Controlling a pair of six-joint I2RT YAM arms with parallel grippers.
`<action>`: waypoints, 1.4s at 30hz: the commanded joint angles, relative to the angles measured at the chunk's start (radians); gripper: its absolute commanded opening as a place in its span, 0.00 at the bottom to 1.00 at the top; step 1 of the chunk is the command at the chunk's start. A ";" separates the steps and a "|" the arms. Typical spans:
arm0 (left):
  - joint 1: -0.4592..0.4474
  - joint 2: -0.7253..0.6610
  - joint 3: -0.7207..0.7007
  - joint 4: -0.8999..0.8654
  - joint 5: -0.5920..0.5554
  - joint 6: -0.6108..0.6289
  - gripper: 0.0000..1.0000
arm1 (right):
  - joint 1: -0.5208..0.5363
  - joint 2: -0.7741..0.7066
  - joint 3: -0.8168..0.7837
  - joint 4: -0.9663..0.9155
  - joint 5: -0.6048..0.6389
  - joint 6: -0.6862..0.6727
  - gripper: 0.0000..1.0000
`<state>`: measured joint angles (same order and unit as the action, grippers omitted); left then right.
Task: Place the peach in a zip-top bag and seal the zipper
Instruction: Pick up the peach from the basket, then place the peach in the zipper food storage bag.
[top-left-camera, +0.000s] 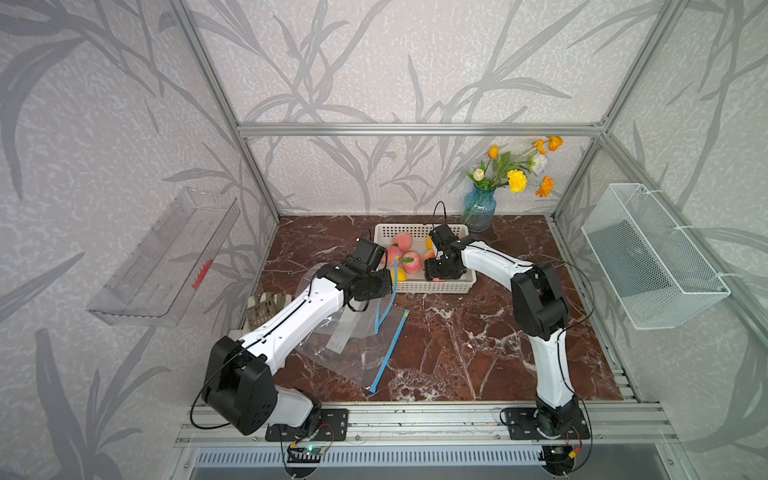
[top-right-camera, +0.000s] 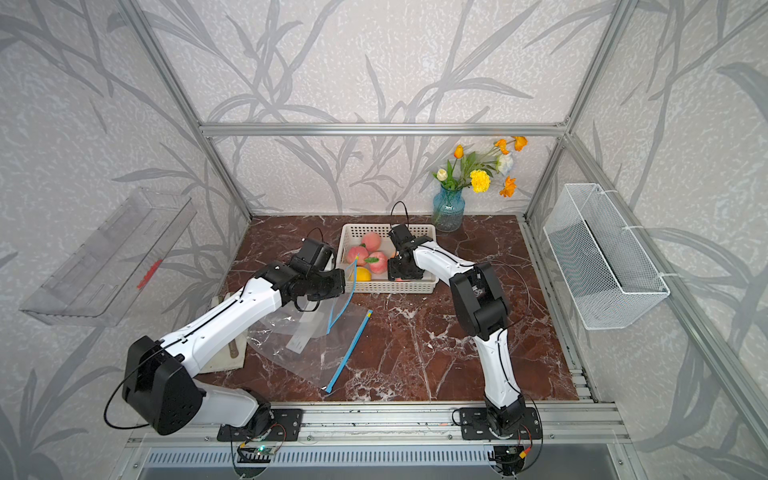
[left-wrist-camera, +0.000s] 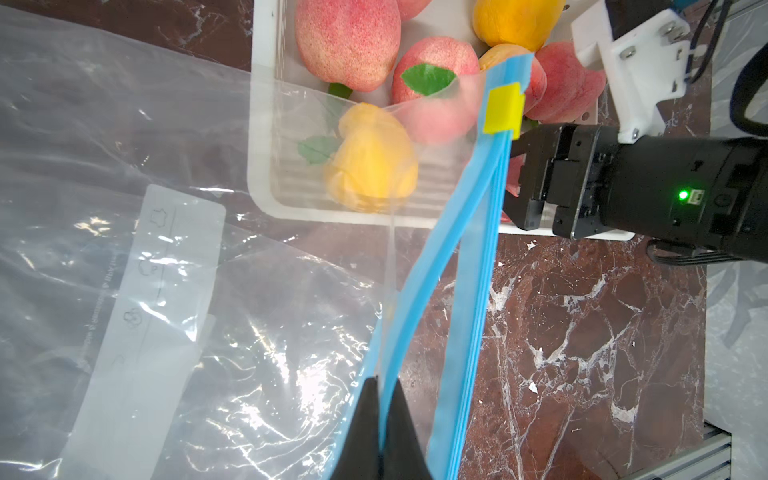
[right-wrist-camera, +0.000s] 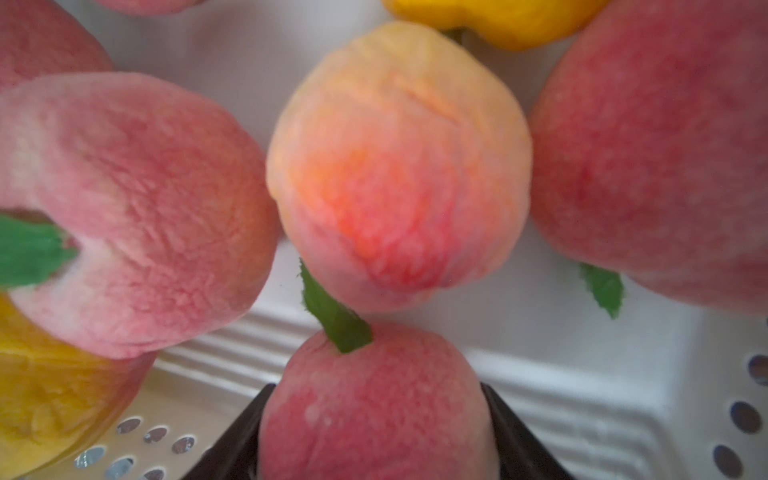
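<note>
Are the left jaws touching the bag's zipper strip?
Touching. In the left wrist view, the left gripper has its jaws pinched on the blue zipper strip.

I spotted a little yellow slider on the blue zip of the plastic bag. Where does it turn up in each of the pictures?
Both top views: the yellow slider sits at the far end of the lifted blue zip, over the white basket's left side.
Left wrist: large, on the zip, in front of the peaches.
Right wrist: not in it.
Shared landmark: the white basket, in all four.
</note>
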<state>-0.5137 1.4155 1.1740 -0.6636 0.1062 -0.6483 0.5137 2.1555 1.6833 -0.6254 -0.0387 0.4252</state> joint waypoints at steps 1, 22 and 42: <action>0.006 -0.014 -0.010 0.010 0.000 -0.008 0.00 | -0.006 -0.103 -0.033 0.038 -0.016 0.009 0.61; 0.006 -0.085 -0.015 0.057 0.008 -0.077 0.00 | -0.027 -0.781 -0.697 0.731 -0.496 0.206 0.61; 0.006 -0.107 -0.040 0.100 0.049 -0.083 0.00 | 0.147 -0.668 -0.721 1.156 -0.490 0.459 0.61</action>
<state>-0.5137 1.3472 1.1522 -0.5781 0.1509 -0.7364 0.6476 1.4712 0.9371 0.4587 -0.5571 0.8539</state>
